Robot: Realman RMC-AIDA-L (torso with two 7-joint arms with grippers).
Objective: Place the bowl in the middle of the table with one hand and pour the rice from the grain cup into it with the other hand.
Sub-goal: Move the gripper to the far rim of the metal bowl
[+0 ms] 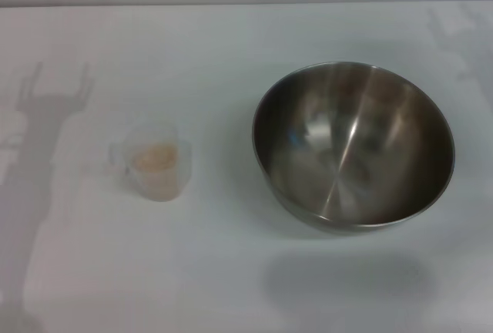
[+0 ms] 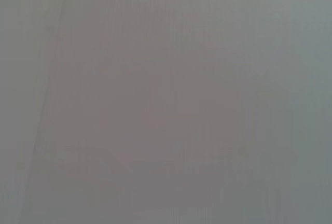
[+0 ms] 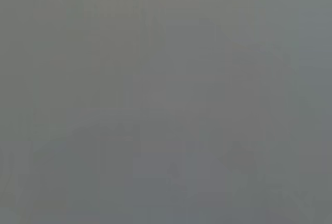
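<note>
In the head view a large stainless-steel bowl [image 1: 353, 145] stands upright and empty on the white table [image 1: 231, 271], right of centre. A small clear plastic grain cup [image 1: 157, 161] stands upright to its left, holding beige rice [image 1: 153, 156]; its handle points left. Neither gripper nor arm shows in the head view. Only arm shadows fall on the table at the far left and the far right. Both wrist views show nothing but plain grey-white surface.
The table's far edge runs across the top of the head view, with a pale wall behind it. Nothing else stands on the table. Bare tabletop lies between cup and bowl and in front of both.
</note>
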